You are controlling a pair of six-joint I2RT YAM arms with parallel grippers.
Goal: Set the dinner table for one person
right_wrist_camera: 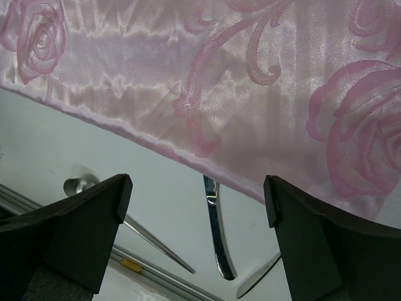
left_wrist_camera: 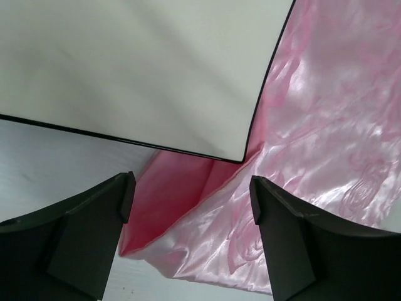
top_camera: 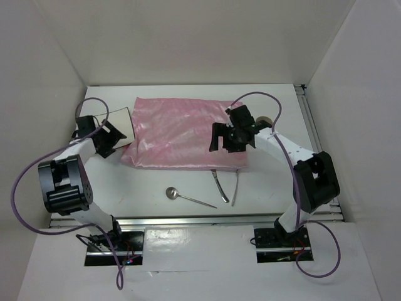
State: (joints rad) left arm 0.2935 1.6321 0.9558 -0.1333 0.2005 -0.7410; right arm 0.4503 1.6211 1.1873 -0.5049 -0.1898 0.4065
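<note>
My left claw (top_camera: 116, 139) hangs at the far left of the tabletop (top_camera: 150, 182), which stretches white under everything, walled in, with metal rails on its near and right edges. The fingers (left_wrist_camera: 81, 238) are spread wide and grip nothing. Between them in my wrist view is the corner of the plate (left_wrist_camera: 125, 69), lying over the left edge of the mat (left_wrist_camera: 326, 125), which is rucked up there. The pink mat runs across the middle. Just nearer than it lies a spoon (top_camera: 188, 198), bowl to the left. To its right two handles (top_camera: 219, 186) (top_camera: 236, 188) stick out from under the mat's near edge, and I cannot tell what utensils they are. My right claw (top_camera: 222, 143) hangs above the mat's right part, fingers (right_wrist_camera: 326, 244) wide apart too, with nothing in them.
</note>
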